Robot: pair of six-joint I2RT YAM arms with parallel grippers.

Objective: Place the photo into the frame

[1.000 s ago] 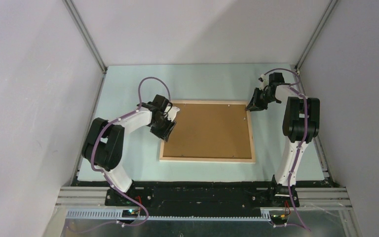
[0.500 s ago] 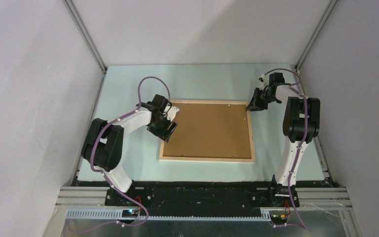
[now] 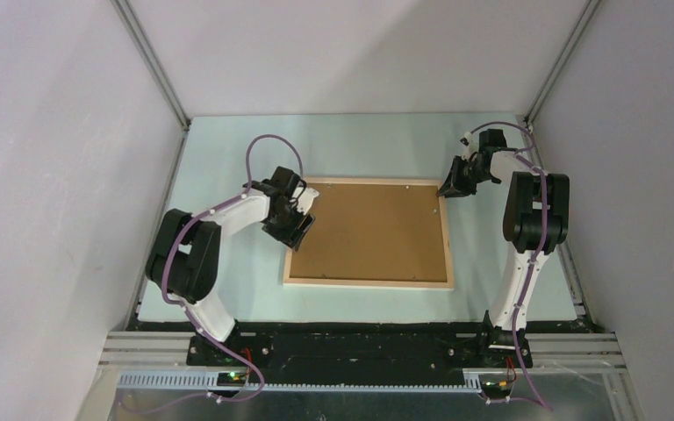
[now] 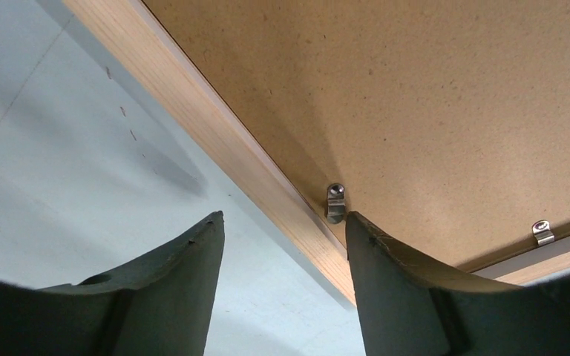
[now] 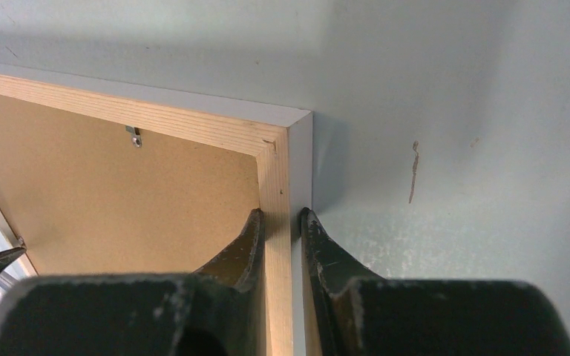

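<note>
Found the frame (image 3: 367,281) lying back-up on the table (image 3: 228,175), long axis running left to right, brown backing board (image 3: 373,230) seated inside the rails. Saw no photo in any view; judged it either under the board or elsewhere out of sight. Pinched the frame's right rail just short of the far right corner with the right gripper (image 5: 282,219), one finger inside the rail, one outside. Held the left gripper (image 4: 282,222) open astride the left rail, gripping nothing, inboard fingertip just beside a small metal clip (image 4: 335,202) at the board's edge. Judged the left arm much the nearer to that clip, the likely next target. Counted one frame, one backing board, that clip plus a second clip (image 4: 542,231) in the left wrist view, and one far-rail clip (image 5: 134,136) in the right wrist view.
</note>
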